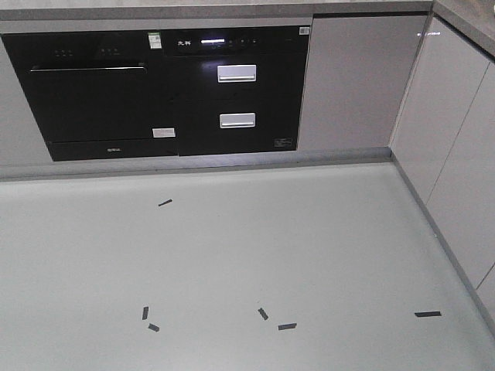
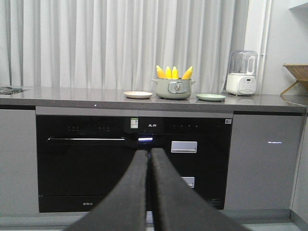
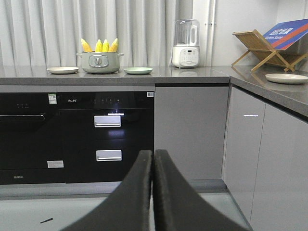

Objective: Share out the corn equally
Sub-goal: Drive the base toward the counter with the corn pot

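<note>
Standing corn (image 2: 173, 72) well beyond end effector (image 2: 149, 153)

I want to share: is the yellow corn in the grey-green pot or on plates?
In: the yellow corn cobs stand upright inside the round grey-green pot; the cream plate and green plate look bare.

Four cobs of corn (image 2: 168, 72) stand in one pot (image 2: 173, 88), as far as I can count at this distance. There are three plates: a beige plate (image 3: 62, 70), a green plate (image 3: 137, 70) and a pale plate (image 3: 286, 78) on the side counter (image 3: 255, 84). There is one blender (image 3: 186, 43) and one wooden rack (image 3: 260, 48). Six dark tape marks (image 1: 287, 326) lie on the floor (image 1: 309, 247).
</note>
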{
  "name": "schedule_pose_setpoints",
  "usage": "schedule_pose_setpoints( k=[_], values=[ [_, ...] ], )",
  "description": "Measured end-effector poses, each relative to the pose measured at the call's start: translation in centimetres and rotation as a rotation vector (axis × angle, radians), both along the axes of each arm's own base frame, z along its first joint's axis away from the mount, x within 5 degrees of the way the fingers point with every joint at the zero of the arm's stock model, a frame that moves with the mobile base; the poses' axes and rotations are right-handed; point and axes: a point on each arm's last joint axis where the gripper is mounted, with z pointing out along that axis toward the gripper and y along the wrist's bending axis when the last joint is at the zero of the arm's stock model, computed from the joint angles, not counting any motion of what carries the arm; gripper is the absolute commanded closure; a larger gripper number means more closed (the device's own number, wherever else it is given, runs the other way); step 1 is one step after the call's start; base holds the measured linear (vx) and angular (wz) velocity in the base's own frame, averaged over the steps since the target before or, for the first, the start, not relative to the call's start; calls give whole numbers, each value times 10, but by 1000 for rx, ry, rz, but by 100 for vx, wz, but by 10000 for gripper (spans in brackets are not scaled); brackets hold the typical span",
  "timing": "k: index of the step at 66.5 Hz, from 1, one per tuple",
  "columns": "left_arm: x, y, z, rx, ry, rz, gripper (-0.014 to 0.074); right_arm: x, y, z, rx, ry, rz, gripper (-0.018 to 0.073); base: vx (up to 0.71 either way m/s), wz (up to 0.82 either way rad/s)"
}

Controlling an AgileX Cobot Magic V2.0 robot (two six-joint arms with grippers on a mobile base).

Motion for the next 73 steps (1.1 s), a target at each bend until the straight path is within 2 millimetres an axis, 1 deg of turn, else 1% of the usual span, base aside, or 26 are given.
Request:
schedule_pose_setpoints(
  k=[73],
  values=[
    [0, 0, 0, 0, 0, 0, 603, 0, 0, 0, 0, 0, 0, 562, 0, 0]
  ],
)
